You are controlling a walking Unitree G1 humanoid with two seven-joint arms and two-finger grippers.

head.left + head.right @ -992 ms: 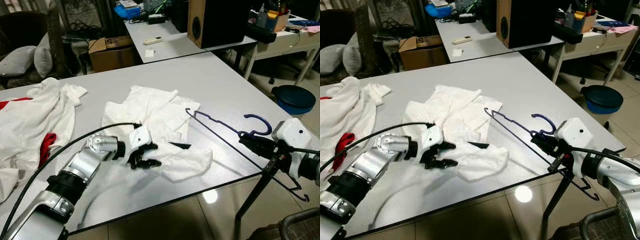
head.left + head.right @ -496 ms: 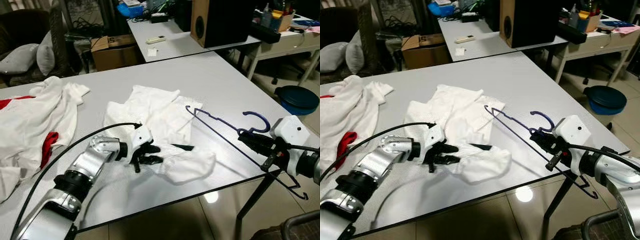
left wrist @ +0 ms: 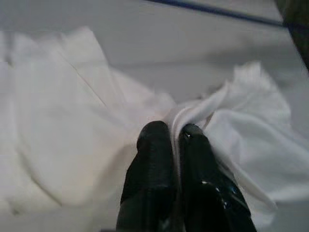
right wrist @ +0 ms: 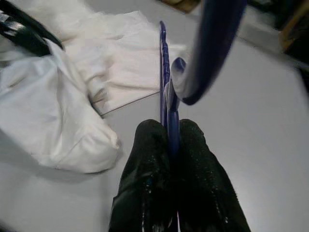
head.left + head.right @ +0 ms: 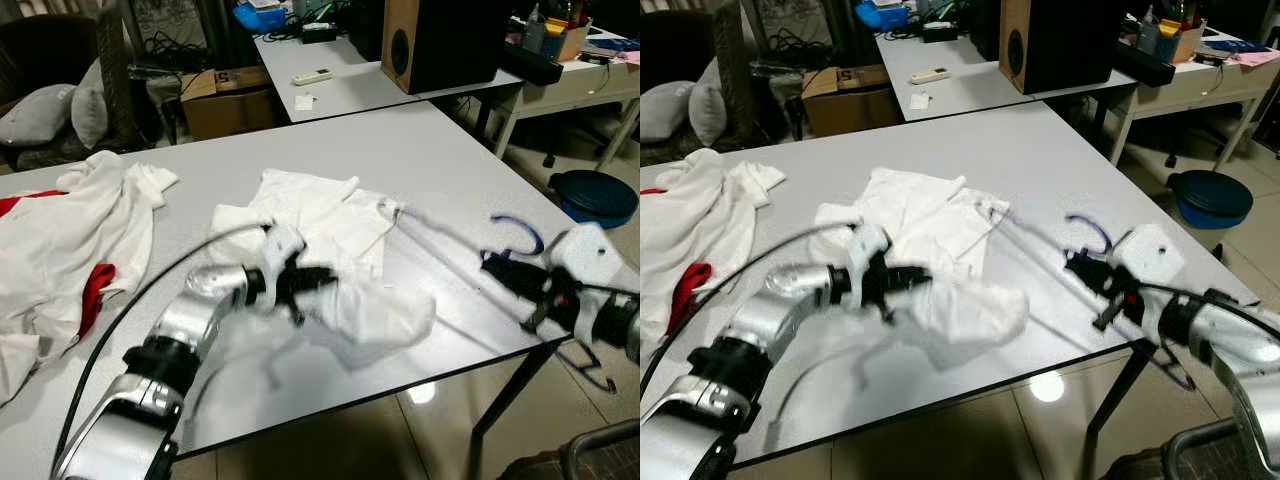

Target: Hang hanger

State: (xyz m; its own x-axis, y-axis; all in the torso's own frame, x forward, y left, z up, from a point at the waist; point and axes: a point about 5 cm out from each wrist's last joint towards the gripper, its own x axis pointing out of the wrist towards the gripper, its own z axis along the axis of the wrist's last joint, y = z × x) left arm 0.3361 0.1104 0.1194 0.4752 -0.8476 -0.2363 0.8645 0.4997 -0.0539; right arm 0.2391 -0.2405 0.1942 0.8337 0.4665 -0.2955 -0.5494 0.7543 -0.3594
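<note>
Lifted since half a second ago, the white garment (image 5: 350, 300) now rises in a fold off the grey table (image 5: 440, 160), pulled up by the left gripper (image 3: 174, 137), whose two black fingers (image 3: 154, 145) are pinched together on a ridge of the cloth. Both arms are blurred in the head views. The rest of the garment lies spread flat beyond the left gripper, toward the far side of the table.

To that gripper's right, the right gripper (image 4: 166, 130) is clamped on the dark blue wire hanger (image 4: 164, 72) just below its curved hook (image 5: 515, 232); the thin frame reaches from the fingers toward the garment, its far corner over the cloth's edge. The hanger hangs at the table's near right corner, partly past the edge.

A heap of white and red clothes (image 5: 70, 240) lies well to the left of the left gripper.
</note>
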